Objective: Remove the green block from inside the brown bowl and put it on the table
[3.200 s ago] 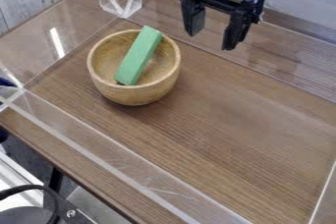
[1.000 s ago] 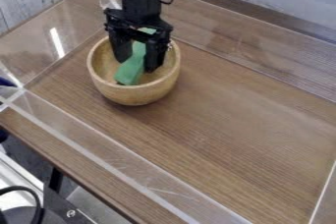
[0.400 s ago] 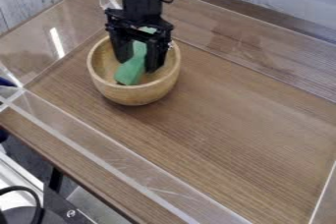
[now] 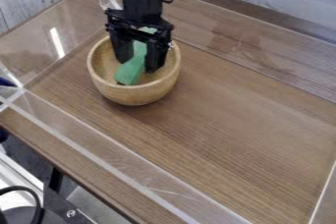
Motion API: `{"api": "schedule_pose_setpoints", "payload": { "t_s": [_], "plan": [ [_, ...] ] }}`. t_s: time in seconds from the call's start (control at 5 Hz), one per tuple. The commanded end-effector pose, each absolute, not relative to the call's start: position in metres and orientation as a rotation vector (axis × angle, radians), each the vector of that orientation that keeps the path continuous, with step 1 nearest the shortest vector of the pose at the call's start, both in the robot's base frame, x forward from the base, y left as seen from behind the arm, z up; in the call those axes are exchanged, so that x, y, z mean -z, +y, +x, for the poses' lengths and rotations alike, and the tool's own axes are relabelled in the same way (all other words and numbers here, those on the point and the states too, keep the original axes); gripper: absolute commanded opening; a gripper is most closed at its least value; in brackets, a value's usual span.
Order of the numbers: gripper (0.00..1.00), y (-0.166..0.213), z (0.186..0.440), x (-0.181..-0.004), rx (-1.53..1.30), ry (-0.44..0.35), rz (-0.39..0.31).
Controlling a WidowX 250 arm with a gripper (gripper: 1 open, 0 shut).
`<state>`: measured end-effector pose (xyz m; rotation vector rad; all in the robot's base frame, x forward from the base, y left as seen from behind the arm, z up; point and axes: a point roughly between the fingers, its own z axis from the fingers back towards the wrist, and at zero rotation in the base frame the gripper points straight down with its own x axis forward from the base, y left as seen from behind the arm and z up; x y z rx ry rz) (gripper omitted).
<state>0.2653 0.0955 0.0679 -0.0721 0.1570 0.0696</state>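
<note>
The brown bowl (image 4: 132, 92) sits on the table (image 4: 223, 130) at the left of the view. Inside it lies the green block (image 4: 130, 71), slanted, with its upper part hidden behind my gripper. My black gripper (image 4: 140, 59) reaches down into the bowl from above. Its two fingers stand apart, one on each side of the block, so it is open. Whether the fingers touch the block cannot be made out.
Clear acrylic walls (image 4: 79, 159) run along the table's edges, with a folded clear piece (image 4: 118, 0) at the back left. Bare wood-grain tabletop spreads to the right of and in front of the bowl.
Since the earliest frame my gripper has moved from the back right down into the bowl over the block. Over the last second nothing has visibly moved.
</note>
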Motion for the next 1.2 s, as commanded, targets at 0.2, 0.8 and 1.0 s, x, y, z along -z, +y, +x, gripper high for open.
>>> {"api": "schedule_pose_setpoints", "payload": {
  "t_s": [0.2,0.8,1.0],
  "plan": [
    [1.0,0.1,0.276,-0.095,-0.067,0.061,-0.049],
    [1.0,0.103,0.276,-0.089,-0.066,0.071,-0.05],
    [1.0,0.105,0.276,-0.083,-0.067,0.079,-0.047]
  ]
}}
